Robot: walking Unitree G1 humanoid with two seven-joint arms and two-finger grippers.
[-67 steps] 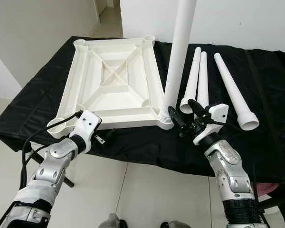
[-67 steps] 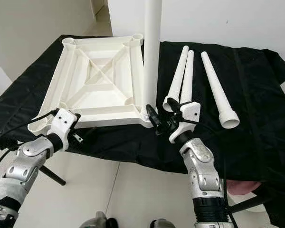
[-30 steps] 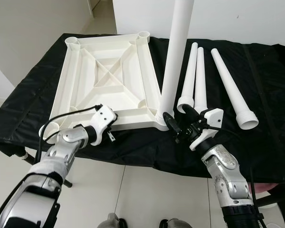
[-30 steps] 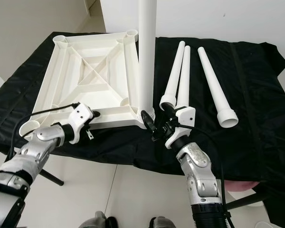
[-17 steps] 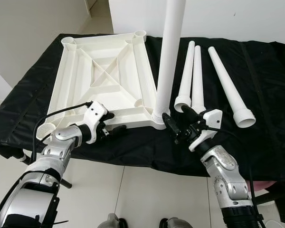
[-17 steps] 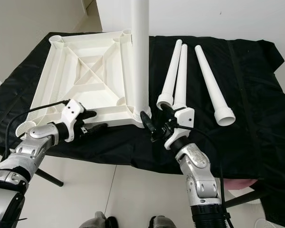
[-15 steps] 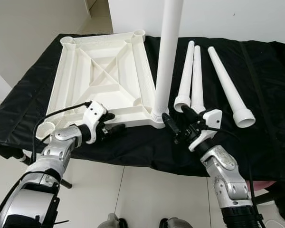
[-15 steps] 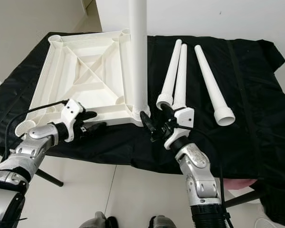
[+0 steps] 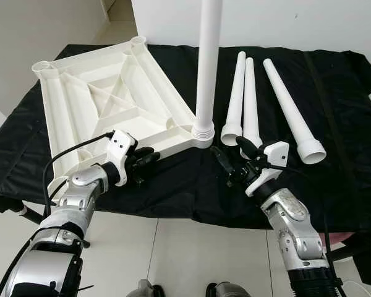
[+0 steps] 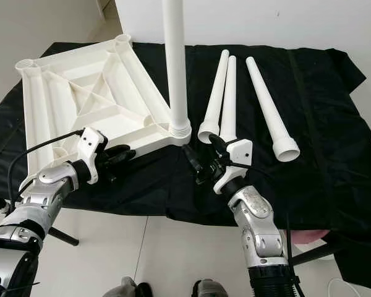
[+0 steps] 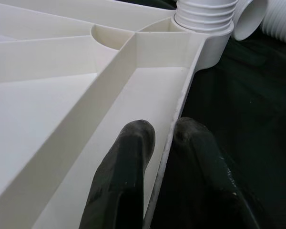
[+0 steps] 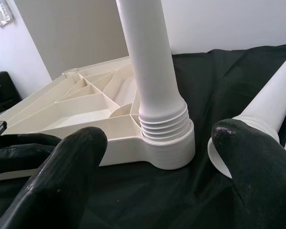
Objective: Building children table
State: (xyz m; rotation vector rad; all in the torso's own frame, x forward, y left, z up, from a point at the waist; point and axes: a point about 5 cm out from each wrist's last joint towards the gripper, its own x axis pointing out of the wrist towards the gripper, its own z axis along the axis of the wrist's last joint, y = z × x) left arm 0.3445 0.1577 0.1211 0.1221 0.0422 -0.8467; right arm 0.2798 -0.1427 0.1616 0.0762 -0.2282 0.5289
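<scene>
The white tabletop (image 9: 105, 99) lies upside down and askew on the black cloth. One white leg (image 9: 207, 62) stands upright in its near right corner socket (image 12: 169, 143). My left gripper (image 9: 142, 159) is shut on the tabletop's near rim, one of its fingers (image 11: 128, 157) on each side of the rim wall. My right gripper (image 9: 230, 162) is open just in front of the socket, touching nothing. Three loose legs (image 9: 250, 99) lie side by side right of the upright one.
The black-draped table (image 9: 340, 167) ends right in front of my arms, with pale tiled floor (image 9: 173, 247) below. The tabletop's near left corner (image 9: 55, 179) reaches the cloth's front edge. A white wall stands behind.
The tabletop has swung round, its far corners going left and the leg corner moving away from me. My left gripper holds the rim; the right gripper now stands clear of the socket.
</scene>
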